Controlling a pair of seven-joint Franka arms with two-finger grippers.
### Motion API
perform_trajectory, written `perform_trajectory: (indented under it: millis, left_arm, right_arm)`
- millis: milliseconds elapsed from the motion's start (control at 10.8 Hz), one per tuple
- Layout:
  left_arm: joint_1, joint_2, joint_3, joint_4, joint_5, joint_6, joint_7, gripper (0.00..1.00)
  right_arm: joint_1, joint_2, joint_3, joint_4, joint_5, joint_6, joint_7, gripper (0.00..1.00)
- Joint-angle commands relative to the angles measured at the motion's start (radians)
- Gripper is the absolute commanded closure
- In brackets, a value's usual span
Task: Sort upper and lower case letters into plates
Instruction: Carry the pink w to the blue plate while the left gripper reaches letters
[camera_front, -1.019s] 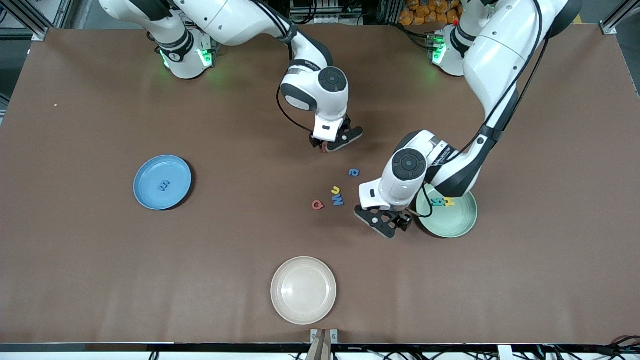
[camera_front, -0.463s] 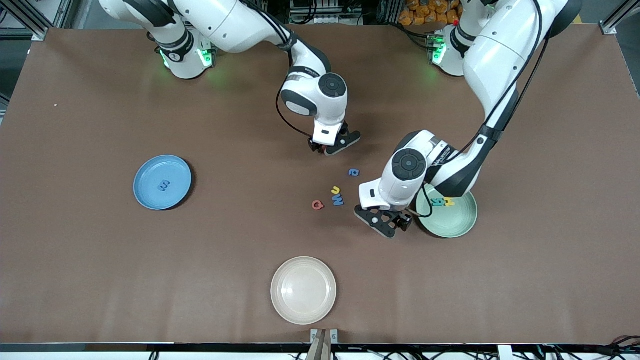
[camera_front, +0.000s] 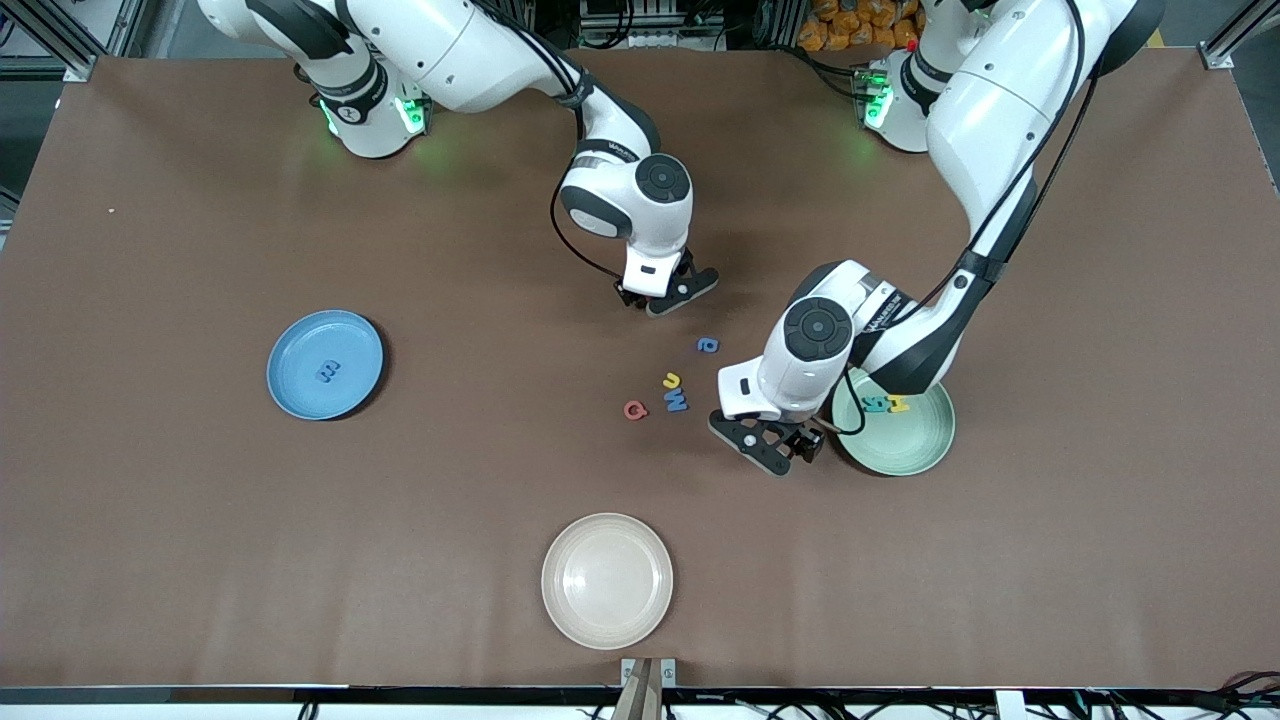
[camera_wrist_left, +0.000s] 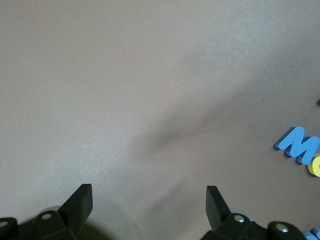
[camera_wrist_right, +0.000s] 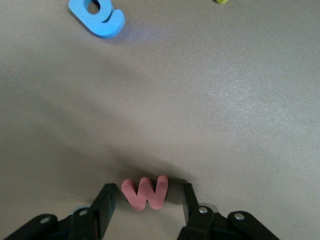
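Front view first: the brown tabletop (camera_front: 200, 560) is carrying a round sky blue plate (camera_front: 300, 385) toward the right arm's end with a small blue foam letter (camera_front: 326, 371) lying in it, and a pale mint green plate (camera_front: 905, 445) toward the left arm's end holding a teal letter (camera_front: 876, 403) and a yellow letter (camera_front: 899, 404). A cream-white round plate (camera_front: 607, 580) is sitting nearest the camera. Loose in the middle: a red round letter (camera_front: 635, 409), a blue M-shaped letter (camera_front: 677, 401), a yellow u-shaped letter (camera_front: 671, 380) and a blue a-shaped letter (camera_front: 707, 345). The left arm's wrist is blocking part of the green plate's rim.

Left wrist view: the left claw (camera_wrist_left: 149, 199) is hanging wide apart over bare tabletop, with the blue M-shaped letter off to the side.

Right wrist view: the right claw (camera_wrist_right: 146, 197) is sitting with its fingers around a red foam W (camera_wrist_right: 145, 192), a sliver of gap at one finger, a wider gap at the other.

Compared with a second ago, the right claw is narrowing and the wrist has shifted slightly; the left arm is waiting.
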Motion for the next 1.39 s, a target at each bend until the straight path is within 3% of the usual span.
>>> perform_trajectory:
  millis: [0,93,371,649,834,927,1297]
  left_arm:
    - [0.007,-0.031,-0.004,-0.029,0.018,-0.010,0.015,0.00]
    - [0.007,-0.031,-0.004,-0.029,0.018,-0.008,0.013,0.00]
    - [0.007,-0.029,-0.004,-0.029,0.018,-0.010,0.013,0.00]
    - [0.007,-0.029,-0.004,-0.029,0.018,-0.008,0.013,0.00]
    - [0.007,-0.029,-0.004,-0.029,0.018,-0.010,0.013,0.00]
    - [0.007,-0.029,-0.004,-0.029,0.018,-0.008,0.013,0.00]
    - [0.005,-0.028,-0.004,-0.027,0.018,-0.008,0.010,0.00]
  right_arm:
    - [-0.006,0.012,0.010,0.015,-0.028,0.001,0.026,0.50]
    - [-0.006,0.012,0.010,0.015,-0.028,-0.001,0.026,0.66]
    - [-0.041,-0.002,0.011,0.018,-0.022,-0.002,0.023,0.95]
    - [-0.124,-0.077,0.042,0.039,0.004,-0.080,0.007,1.00]
    - [-0.276,-0.158,0.117,0.039,0.041,-0.172,-0.029,1.00]
    - [-0.316,-0.201,0.115,0.047,0.094,-0.209,-0.092,1.00]
    - [-0.347,-0.342,-0.122,0.067,0.324,-0.421,-0.314,1.00]
